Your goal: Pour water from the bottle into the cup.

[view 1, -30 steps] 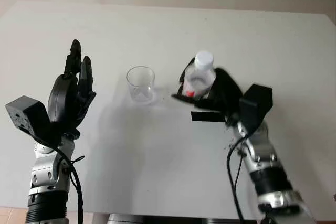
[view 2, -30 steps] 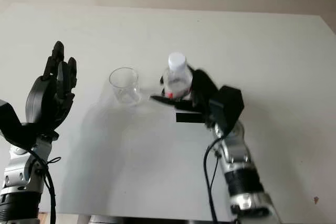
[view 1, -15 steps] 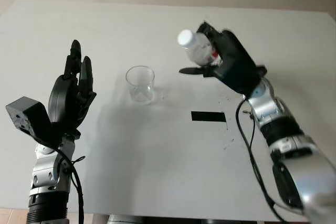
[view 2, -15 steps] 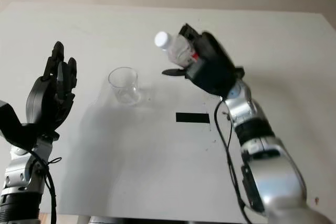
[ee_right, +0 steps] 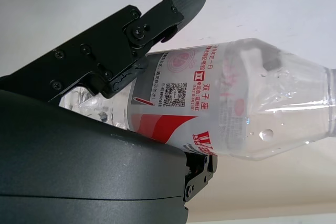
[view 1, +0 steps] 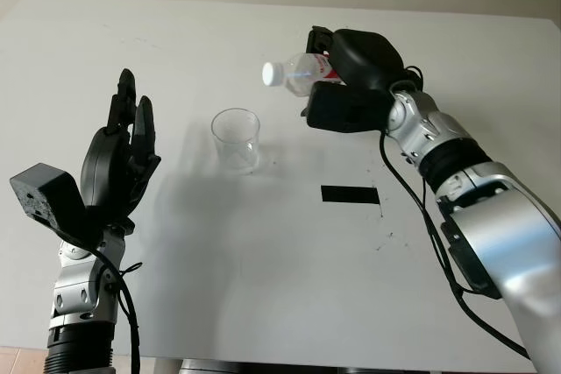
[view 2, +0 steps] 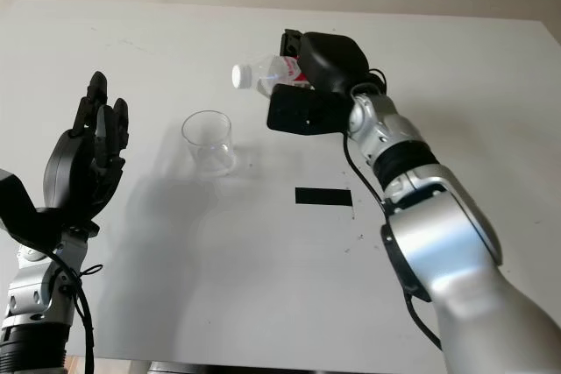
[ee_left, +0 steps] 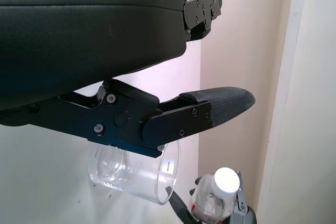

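- The right hand is raised above the white table, its fingers wrapped tight around the body of a clear plastic water bottle.
- The bottle lies tipped close to level in that grasp, its white cap sticking out past the fingertips toward the cup's side of the table.
- The cap is on the bottle.
- In the right wrist view the bottle's red and white label sits between the black finger and the hand's shell, and water with droplets shows inside the clear shoulder beyond the finger.
- The clear plastic cup stands upright on the table, lower than the bottle's cap and a little off to the side away from the right hand, not touching the bottle.
- I cannot tell whether any water is in the cup.
- The left hand is held up off the table, open, holding nothing, well apart from the cup on the side away from the bottle.
- In the left wrist view the cup shows just past a left finger, with the capped bottle farther beyond it.
- A short black strip lies flat on the table, below the right hand and apart from the cup.
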